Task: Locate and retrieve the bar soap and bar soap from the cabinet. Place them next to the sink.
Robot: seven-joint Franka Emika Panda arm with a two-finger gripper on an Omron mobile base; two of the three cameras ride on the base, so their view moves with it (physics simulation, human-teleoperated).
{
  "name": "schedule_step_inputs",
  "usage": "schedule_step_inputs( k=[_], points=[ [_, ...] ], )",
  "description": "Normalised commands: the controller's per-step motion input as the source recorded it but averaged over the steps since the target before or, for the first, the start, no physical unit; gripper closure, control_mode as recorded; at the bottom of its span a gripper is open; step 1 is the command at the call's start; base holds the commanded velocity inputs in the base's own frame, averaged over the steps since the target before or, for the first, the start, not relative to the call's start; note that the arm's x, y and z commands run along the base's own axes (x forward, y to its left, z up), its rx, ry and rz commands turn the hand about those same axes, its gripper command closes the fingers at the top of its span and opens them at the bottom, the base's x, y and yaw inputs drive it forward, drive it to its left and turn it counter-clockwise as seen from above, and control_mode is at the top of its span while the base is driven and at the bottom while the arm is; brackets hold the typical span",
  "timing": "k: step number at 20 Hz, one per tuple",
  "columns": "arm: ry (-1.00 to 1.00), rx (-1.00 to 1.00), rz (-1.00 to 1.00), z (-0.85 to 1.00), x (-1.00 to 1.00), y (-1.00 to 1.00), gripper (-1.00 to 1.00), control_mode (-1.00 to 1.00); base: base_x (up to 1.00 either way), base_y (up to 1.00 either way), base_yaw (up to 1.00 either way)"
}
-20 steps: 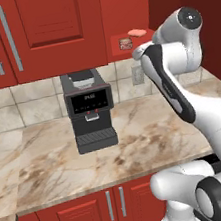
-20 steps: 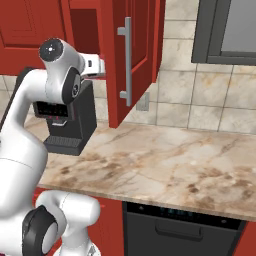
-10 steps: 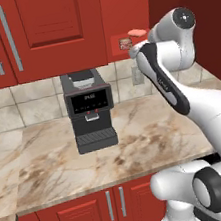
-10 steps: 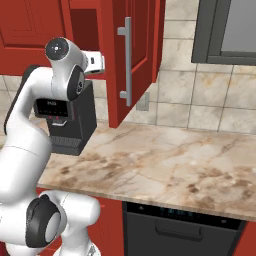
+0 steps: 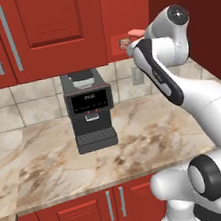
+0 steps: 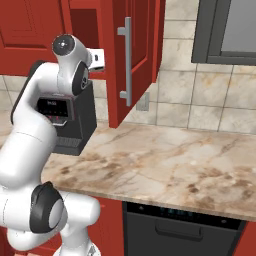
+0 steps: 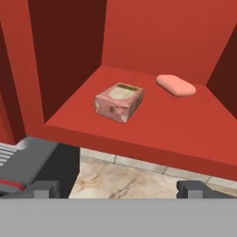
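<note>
Hand (image 7: 118,189) spread below shelf; boxy soap (image 7: 119,102) ahead, untouched.

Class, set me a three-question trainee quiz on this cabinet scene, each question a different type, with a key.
1. True or false: the boxy soap and the pink soap touch each other.
2. The gripper is: A) shut on a soap B) open, holding nothing C) shut, holding nothing.
3. Fill in: both bars lie on the cabinet's red ____.

Key: 1 false, since they lie apart; 2 B; 3 shelf.
</note>
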Motion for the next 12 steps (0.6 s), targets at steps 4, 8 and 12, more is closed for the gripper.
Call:
schedule_step_inputs(
  k=[4, 8, 12],
  points=[
    [0.00, 0.00, 0.00, 0.01, 0.26, -0.04, -1.00, -1.00, 0.00, 0.00, 0.00],
    [0.00, 0.00, 0.01, 0.00, 0.22, -0.01, -1.00, -1.00, 0.00, 0.00, 0.00],
    [0.03, 0.00, 0.02, 0.00, 0.29, 0.00, -1.00, -1.00, 0.00, 0.00, 0.00]
  ],
)
